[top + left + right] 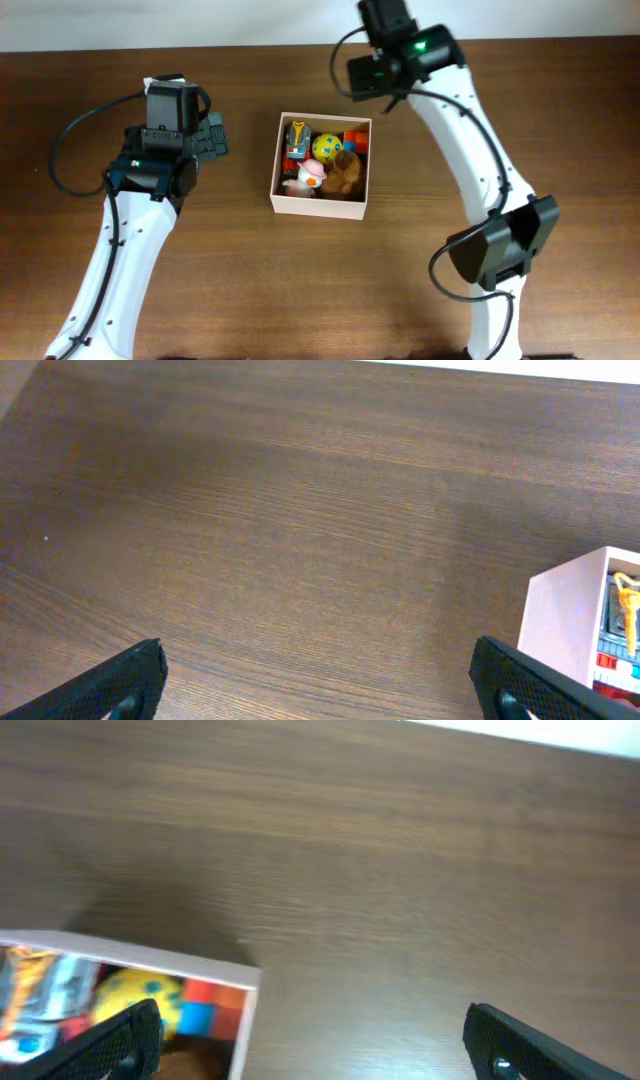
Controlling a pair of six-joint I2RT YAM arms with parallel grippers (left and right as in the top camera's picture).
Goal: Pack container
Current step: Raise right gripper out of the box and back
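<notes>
The container (318, 204), a square white-walled box, sits mid-table and holds several small toys: a yellow ball (326, 148), a brown plush (345, 172), a pink-and-white figure (307, 178), a toy vehicle (295, 140) and red and blue blocks (357, 139). My left gripper (210, 137) is open and empty to the left of the box; the box's corner (565, 615) shows at the right of the left wrist view, above the right jaw. My right gripper (385, 95) is open and empty just beyond the box's far right corner (240, 982); its jaws (320, 1045) hang clear of that corner.
The table is dark brown wood (250, 290). A pale strip runs along its far edge (150, 25). My right arm's base (500, 250) stands at the right front, the left arm's links (115, 260) at the left front.
</notes>
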